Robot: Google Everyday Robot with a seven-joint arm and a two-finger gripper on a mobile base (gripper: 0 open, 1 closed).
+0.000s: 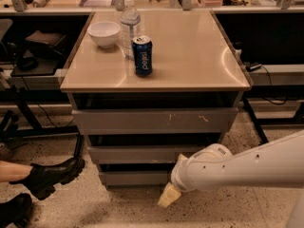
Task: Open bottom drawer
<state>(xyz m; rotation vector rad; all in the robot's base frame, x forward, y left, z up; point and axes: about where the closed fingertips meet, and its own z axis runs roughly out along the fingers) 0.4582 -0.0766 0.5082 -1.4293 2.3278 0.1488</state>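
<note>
Black boots (45, 177) on floor, far left. On desk (199, 65): white bowl (104, 33), clear water bottle (129, 25) just right of it, blue can (142, 56) upright in front of bottle. Below: scratched top drawer (154, 121), middle drawer (137, 154), bottom drawer (133, 178) lowest, just above floor. Hand (169, 195) by its right end, angled down-left near floor; spread wide. White arm (247, 167) reaches in from right.

The table top (190, 56) looks smooth and a little glossy, while the bottom drawer (133, 177) has a matt grey front. The gripper (169, 195), low by the right end of that drawer, seems of pale matt plastic, and the floor (118, 208) is speckled stone.
</note>
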